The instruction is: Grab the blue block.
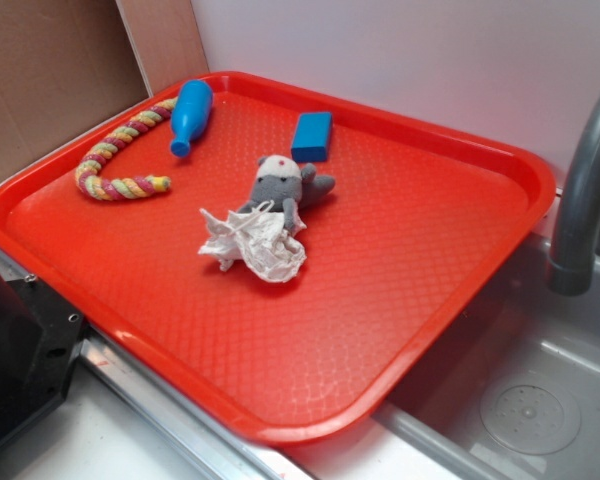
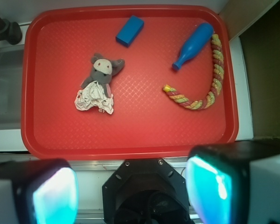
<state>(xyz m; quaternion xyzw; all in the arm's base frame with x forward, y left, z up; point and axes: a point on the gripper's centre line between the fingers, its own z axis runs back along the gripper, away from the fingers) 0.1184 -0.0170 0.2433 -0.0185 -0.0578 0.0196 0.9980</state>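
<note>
The blue block [image 1: 312,136] [image 2: 129,31] lies flat near the tray's [image 2: 130,140] far rim, just beyond the plush toy [image 2: 102,70]. In the wrist view its long axis runs diagonally, lower-left to upper-right. My claw [image 2: 133,191] stands wide, empty, short of the tray. Risks: descending square to the diagonal and nudging the block aside, or taking the blue bottle [image 2: 193,45] by mistake.

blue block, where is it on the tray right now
The blue block lies flat near the red tray's far rim in the exterior view, right of the blue bottle-shaped pin and just beyond the plush toy, touching neither.
</note>
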